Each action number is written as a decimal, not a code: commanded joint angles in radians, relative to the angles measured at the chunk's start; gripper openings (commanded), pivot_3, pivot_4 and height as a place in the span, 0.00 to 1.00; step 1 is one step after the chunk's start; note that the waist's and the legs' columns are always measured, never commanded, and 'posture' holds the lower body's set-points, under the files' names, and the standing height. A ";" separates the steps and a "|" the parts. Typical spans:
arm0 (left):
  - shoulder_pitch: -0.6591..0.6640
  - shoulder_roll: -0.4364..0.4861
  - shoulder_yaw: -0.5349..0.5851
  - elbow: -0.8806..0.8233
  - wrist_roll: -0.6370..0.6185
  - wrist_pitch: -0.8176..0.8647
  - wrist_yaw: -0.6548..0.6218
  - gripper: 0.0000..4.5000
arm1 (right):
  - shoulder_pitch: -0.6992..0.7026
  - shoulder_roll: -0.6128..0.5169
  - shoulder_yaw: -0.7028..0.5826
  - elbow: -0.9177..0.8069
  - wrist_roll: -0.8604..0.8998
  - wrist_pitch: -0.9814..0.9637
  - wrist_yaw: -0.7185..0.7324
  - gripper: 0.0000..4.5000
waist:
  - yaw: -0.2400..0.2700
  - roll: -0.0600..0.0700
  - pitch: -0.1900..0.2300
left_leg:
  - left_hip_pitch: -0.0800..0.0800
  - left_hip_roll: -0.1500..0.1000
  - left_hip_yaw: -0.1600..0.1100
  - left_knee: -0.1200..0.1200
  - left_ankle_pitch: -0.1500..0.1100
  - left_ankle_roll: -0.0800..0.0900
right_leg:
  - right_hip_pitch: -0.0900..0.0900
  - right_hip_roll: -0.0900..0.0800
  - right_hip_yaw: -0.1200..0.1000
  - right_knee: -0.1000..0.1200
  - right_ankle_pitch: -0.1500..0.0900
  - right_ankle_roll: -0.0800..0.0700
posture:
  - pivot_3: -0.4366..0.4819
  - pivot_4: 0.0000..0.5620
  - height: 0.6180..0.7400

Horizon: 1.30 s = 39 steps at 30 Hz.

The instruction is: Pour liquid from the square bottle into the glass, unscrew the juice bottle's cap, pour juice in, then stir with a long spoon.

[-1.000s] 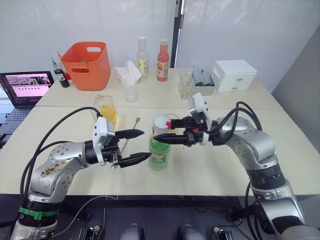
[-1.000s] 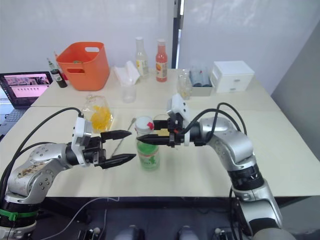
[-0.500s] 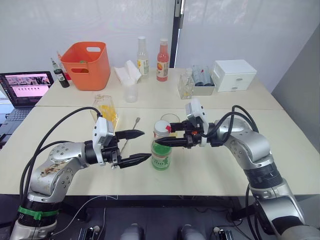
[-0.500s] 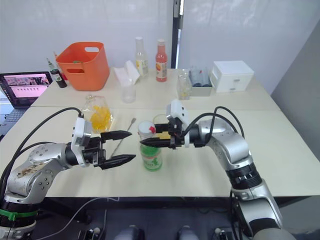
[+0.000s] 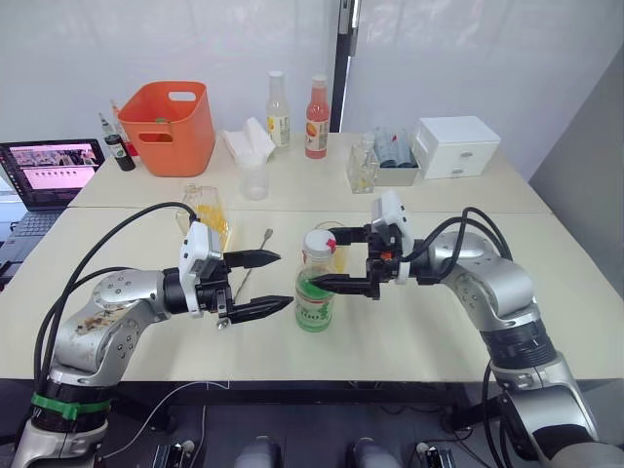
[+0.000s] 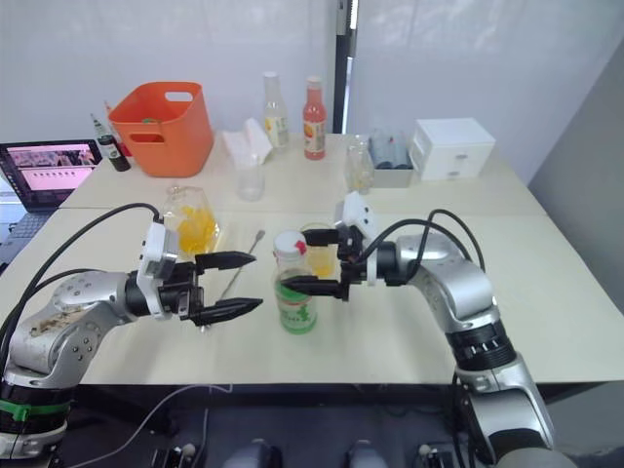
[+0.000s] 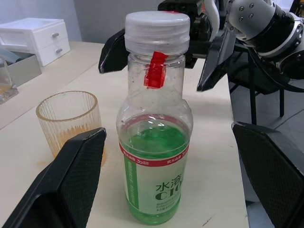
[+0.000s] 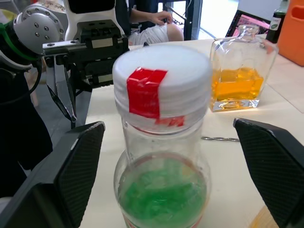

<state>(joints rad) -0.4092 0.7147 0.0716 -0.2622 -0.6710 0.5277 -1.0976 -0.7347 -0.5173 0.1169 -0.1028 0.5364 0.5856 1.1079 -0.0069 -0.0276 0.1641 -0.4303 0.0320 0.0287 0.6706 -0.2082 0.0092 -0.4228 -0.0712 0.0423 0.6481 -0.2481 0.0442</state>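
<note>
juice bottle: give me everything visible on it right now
The juice bottle is clear plastic, upright on the table, about half full of green liquid, with a green-and-white label. Its white screw cap is on, with red tape across cap and neck. Both open grippers flank it without touching. The ribbed glass stands just behind.

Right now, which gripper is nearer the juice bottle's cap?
Right. The right gripper is open, its fingers bracketing the juice bottle around the cap. The left gripper is open too, short of the bottle at neck height.
</note>
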 commanded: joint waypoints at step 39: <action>-0.288 -0.151 -0.153 0.181 0.080 0.043 -0.083 0.36 | 0.063 -0.177 -0.169 -0.356 0.260 0.216 -0.215 1.00 | -0.003 0.000 0.000 | 0.000 0.000 0.000 0.000 0.000 0.000 | 0.000 0.000 0.000 0.000 0.000 0.000 | 0.48 0.27 0.79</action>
<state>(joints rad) -0.6926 0.5657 -0.0798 -0.0673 -0.5924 0.5868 -1.1712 -0.6532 -0.6819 -0.0460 -0.4330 0.7990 0.8083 0.8996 -0.0098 -0.0279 0.1643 -0.4308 0.0317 0.0283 0.6710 -0.2082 0.0093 -0.4226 -0.0710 0.0425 0.6480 -0.2481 0.0443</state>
